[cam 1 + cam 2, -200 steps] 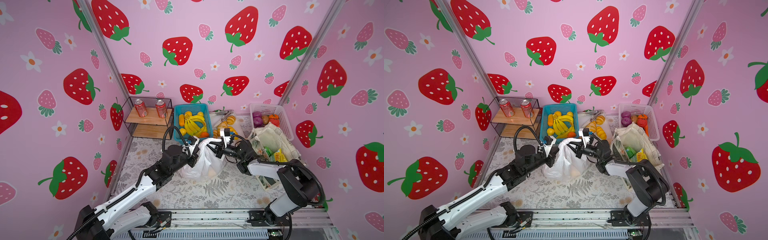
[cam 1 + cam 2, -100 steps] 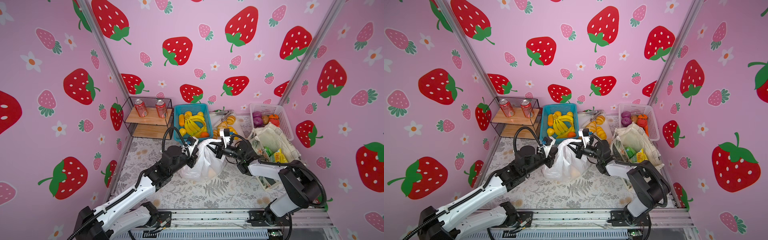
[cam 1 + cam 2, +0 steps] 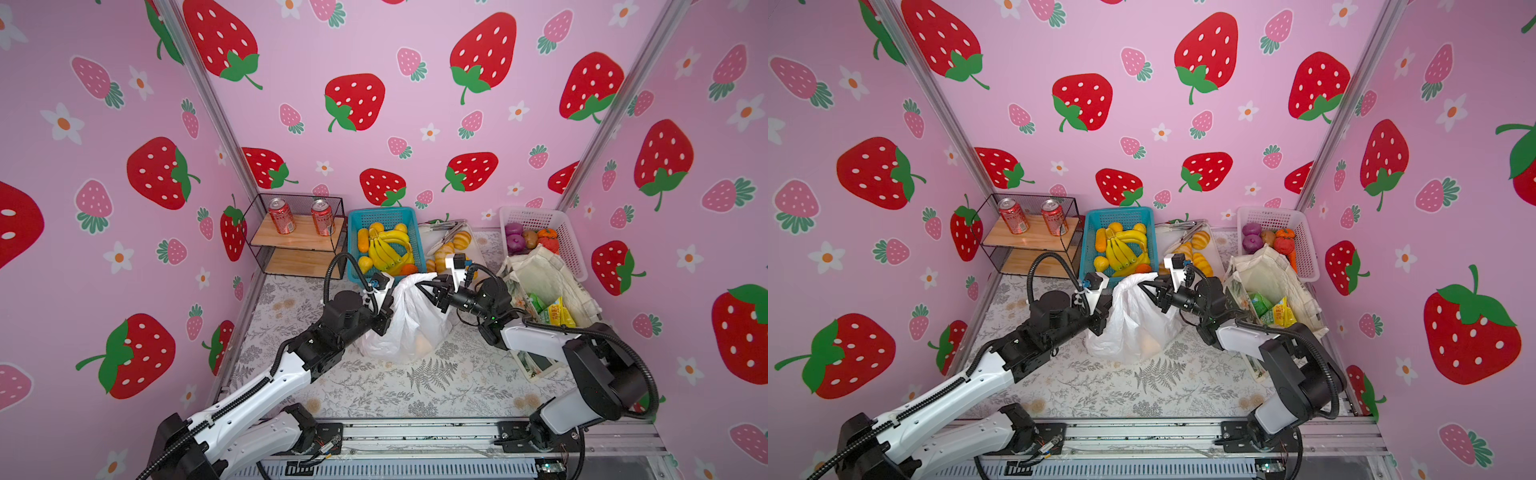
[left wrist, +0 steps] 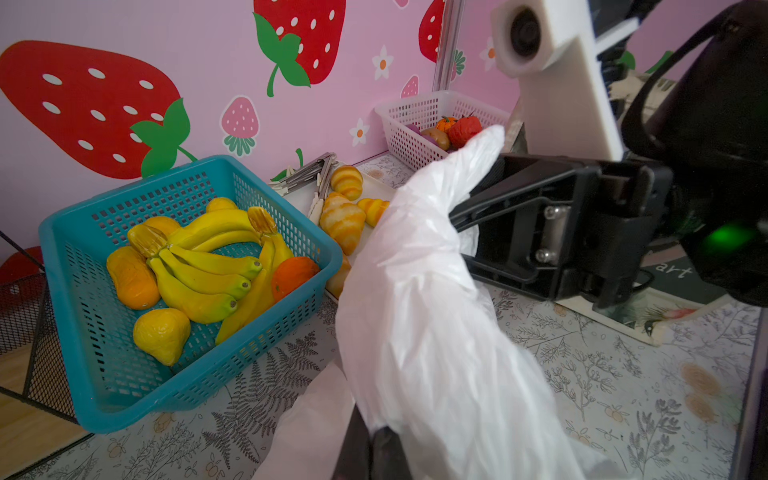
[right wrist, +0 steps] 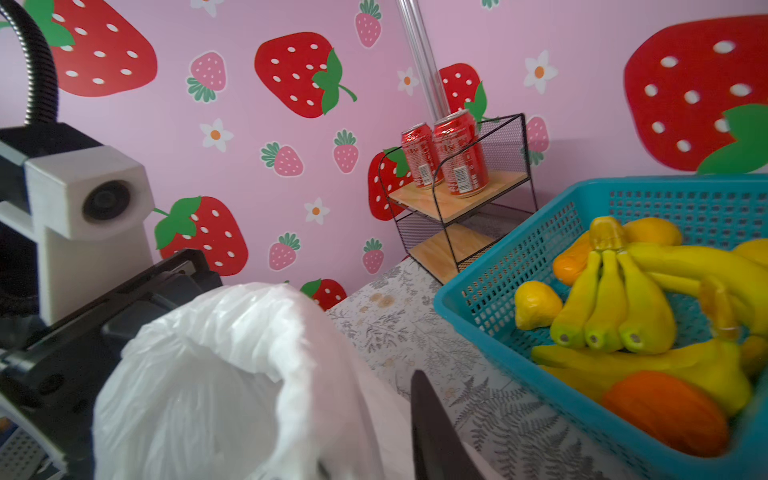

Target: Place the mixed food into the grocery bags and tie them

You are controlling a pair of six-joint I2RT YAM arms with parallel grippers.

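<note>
The white plastic bag [image 3: 409, 328] is stood near the middle of the table [image 3: 415, 395], a little toward its far edge and just in front of the blue basket [image 3: 382, 212]. It is flanked by both arms. The left gripper [image 3: 384, 318] is set against the bag's left side and is clamped tight on a gathered handle [image 4: 415, 291], which in the left wrist view is seen emerging from between its fingers.

The handle's long axis is drawn across the table, rising from the left gripper toward the right gripper [image 3: 430, 291]. Its tip is laid at the right gripper's upper finger. The right gripper's jaws are parted a moderate way, with the tip in or just above the gap. It cannot be told for certain whether the plastic is touched by the pads, since the white folds merge there.

The tying step is judged to be in hand. The free tip is nearer the right arm, and the base is anchored by the left.

The canvas tote [image 3: 544, 282] is slumped at the table's right edge with snack packets [image 3: 557, 311] inside. It is not yet tied.
</note>
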